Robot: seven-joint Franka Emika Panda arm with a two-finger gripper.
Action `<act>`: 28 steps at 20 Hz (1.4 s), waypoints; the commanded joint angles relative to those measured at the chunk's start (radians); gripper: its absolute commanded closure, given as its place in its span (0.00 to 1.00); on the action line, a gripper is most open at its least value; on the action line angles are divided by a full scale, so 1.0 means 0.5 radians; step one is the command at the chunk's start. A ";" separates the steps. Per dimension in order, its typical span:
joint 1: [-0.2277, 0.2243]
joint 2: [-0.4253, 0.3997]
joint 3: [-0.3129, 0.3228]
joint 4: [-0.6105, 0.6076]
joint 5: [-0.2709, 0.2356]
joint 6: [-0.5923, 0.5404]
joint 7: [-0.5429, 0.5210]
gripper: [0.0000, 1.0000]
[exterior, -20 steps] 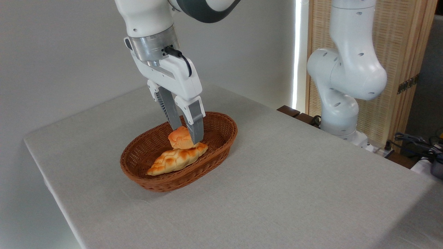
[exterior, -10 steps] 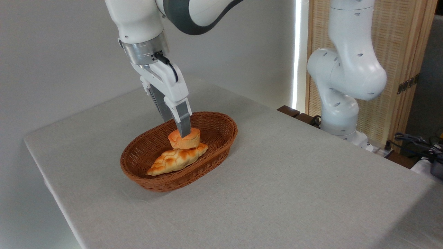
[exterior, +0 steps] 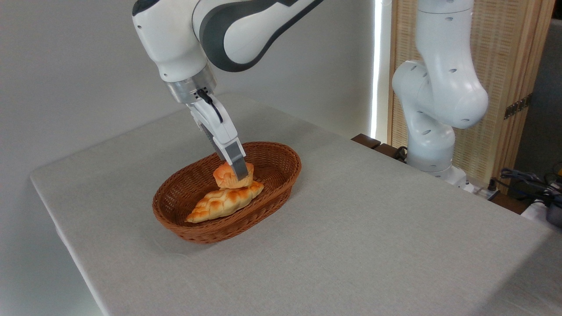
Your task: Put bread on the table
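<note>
The basket (exterior: 193, 206) is the landmark here, a brown wicker oval sitting on the grey-clothed table (exterior: 373, 245), toward its left part. Inside the basket, near the middle, sits the bread (exterior: 229, 176), a small orange-golden bun, just behind the longer, paler braided loaf (exterior: 219, 202). The loaf lies along the basket's near side, its pointed tip aimed at the basket's left end. The white arm leans in from above the basket's far rim, and the gripper (exterior: 240, 174) reaches down at a slant to the bun. One grey finger (exterior: 237, 163) lies across the bun's front, touching it; the other finger is hidden behind the first, so whether the claw is pinching the bun or just resting against it, I cannot tell. The bun is inside the basket, not on the cloth. To the right of the basket, past the table's far edge, stands the arm's white base (exterior: 432, 145).
</note>
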 commanded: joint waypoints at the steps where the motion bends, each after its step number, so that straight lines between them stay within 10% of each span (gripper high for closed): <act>1: -0.020 0.040 0.018 -0.026 0.055 0.086 0.027 0.00; 9: -0.041 0.120 0.018 -0.020 0.136 0.148 0.018 0.03; 13: -0.041 0.117 0.018 -0.014 0.133 0.148 0.030 0.42; 28: -0.035 0.059 0.043 0.038 0.133 0.135 0.030 0.44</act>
